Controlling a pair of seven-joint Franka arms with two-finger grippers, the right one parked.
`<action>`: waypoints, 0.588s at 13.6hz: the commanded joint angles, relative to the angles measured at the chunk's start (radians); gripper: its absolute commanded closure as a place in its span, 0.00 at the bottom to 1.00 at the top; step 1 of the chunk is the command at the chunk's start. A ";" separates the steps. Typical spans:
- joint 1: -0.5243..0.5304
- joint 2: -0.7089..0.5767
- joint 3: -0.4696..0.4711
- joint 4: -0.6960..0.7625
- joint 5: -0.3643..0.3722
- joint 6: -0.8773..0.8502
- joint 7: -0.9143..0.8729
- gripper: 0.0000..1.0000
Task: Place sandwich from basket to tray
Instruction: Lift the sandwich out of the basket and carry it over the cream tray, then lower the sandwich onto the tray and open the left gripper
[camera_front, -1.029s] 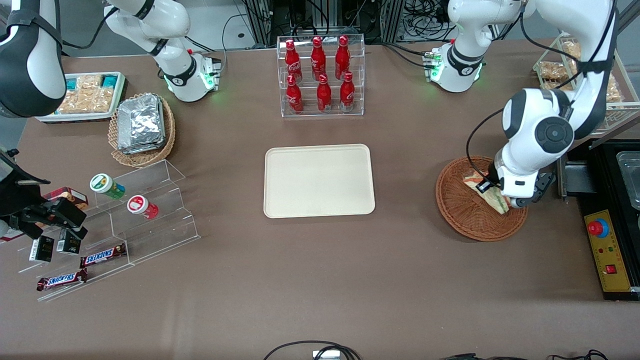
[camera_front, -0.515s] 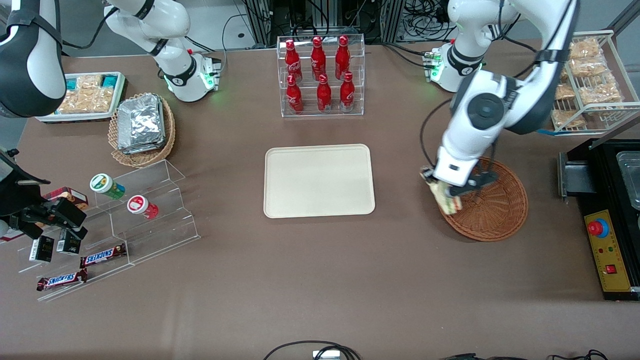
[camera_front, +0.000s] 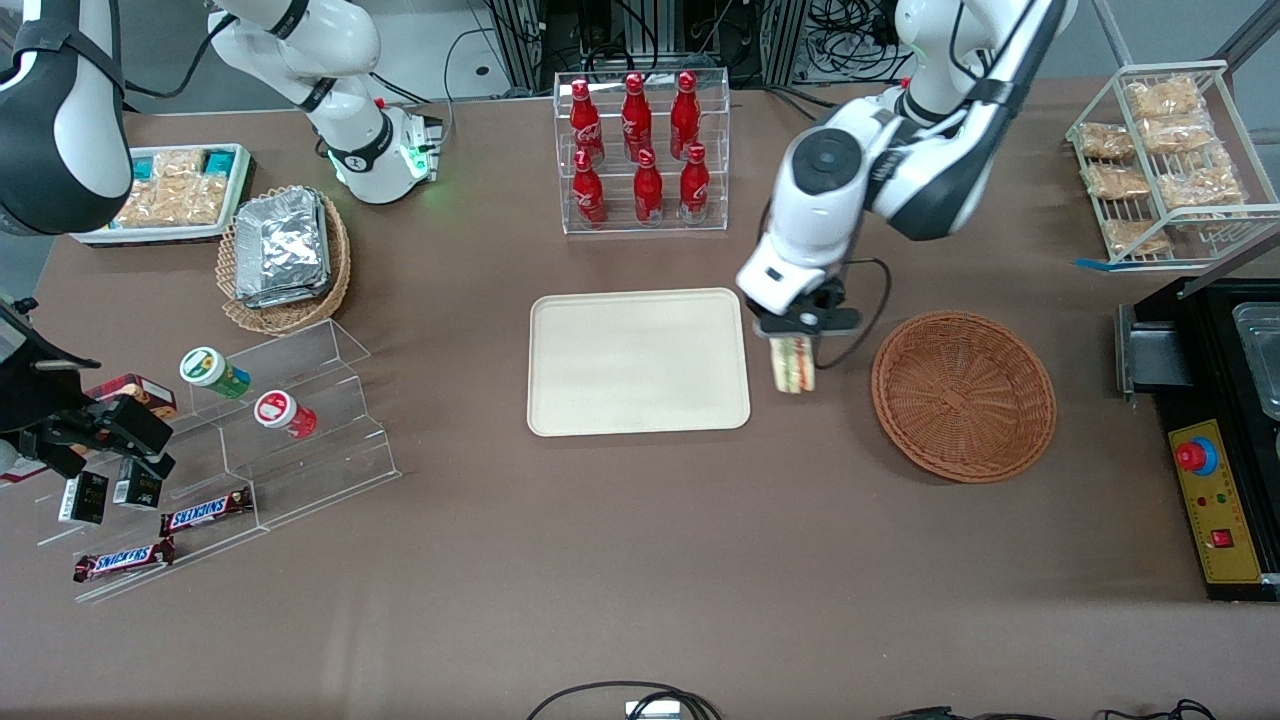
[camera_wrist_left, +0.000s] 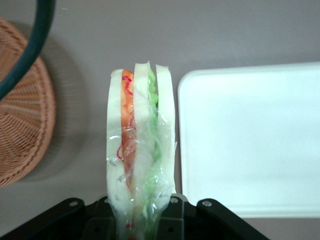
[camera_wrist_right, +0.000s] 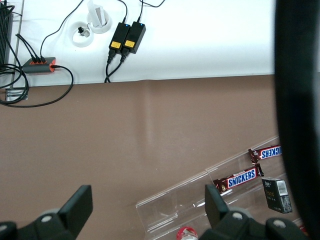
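Jaws of the left gripper were clamped on the sandwich, pinching it at one end so the wedge hung free of the table. Wrist view showed the sandwich edge-on: three white bread slices with orange, red and green filling between them, clear wrap crinkled over the layers, the gripper's black body closed around its base.

Gripper and sandwich were in the air over bare brown table, in the gap between the cream-beige tray and the reddish-brown wicker basket. Sandwich hung just beside the tray's edge toward the working arm's end, not over it. Basket held nothing. Tray surface was bare. A dark cable crossed over the basket rim in the wrist view.

Red bottles in a clear rack stood farther from the front camera than the tray.
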 joint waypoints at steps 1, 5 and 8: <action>-0.085 0.087 -0.005 0.046 0.062 -0.008 0.010 1.00; -0.127 0.180 -0.005 0.073 0.066 -0.007 -0.031 1.00; -0.166 0.278 -0.002 0.130 0.098 -0.002 -0.097 1.00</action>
